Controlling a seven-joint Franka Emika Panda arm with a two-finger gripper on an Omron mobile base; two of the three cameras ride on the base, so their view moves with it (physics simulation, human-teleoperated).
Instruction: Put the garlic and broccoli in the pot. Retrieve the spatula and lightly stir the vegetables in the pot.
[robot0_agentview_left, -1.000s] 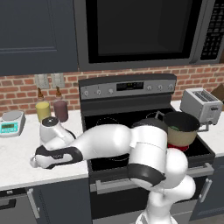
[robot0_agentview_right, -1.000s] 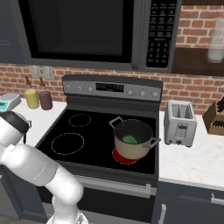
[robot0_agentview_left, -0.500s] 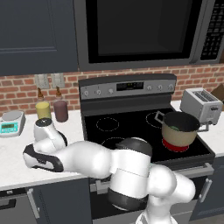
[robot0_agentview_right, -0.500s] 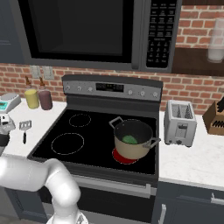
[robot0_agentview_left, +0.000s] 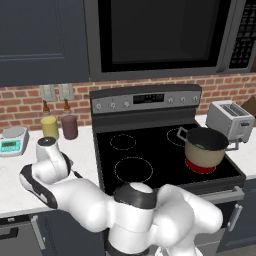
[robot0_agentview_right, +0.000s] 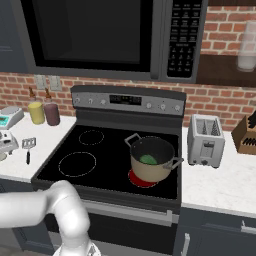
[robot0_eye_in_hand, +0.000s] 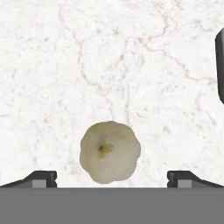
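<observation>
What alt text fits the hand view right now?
A pale garlic bulb lies on the white marble counter, centered between the open pincer tips, untouched. A dark object cuts in at the right edge.

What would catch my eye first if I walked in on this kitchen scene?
Probably the big white robot arm bending low over the pale counter left of the stove. Its hand camera looks straight down on a cream garlic bulb lying between wide-open jaws. Next, the tan pot on the stove's glowing red front right burner, with something green, likely the broccoli, inside.
</observation>
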